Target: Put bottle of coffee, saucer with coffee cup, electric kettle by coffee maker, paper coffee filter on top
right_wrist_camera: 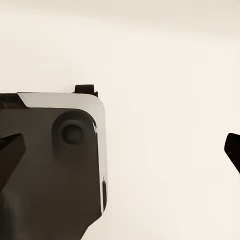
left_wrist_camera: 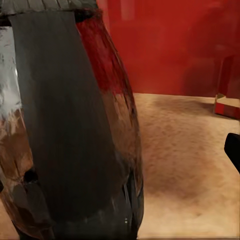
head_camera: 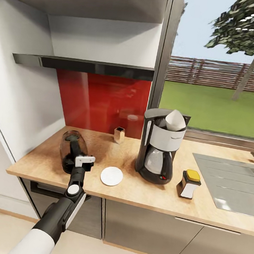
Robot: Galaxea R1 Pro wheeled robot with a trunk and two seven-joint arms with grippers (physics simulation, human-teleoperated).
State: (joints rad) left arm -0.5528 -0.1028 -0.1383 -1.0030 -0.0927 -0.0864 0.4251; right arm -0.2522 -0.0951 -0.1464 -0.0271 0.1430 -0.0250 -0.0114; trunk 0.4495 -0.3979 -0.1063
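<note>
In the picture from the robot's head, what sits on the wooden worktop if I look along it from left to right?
Electric kettle, with the left tool at its handle → saucer → coffee maker, a paper coffee filter on top → bottle of coffee → sink. A small box stands at the back, between kettle and coffee maker.

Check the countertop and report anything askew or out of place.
The small flat white saucer lies bare, with no cup on it. The squat dark translucent kettle seems to lean slightly, the left gripper at its handle. Nothing spilled.
</note>
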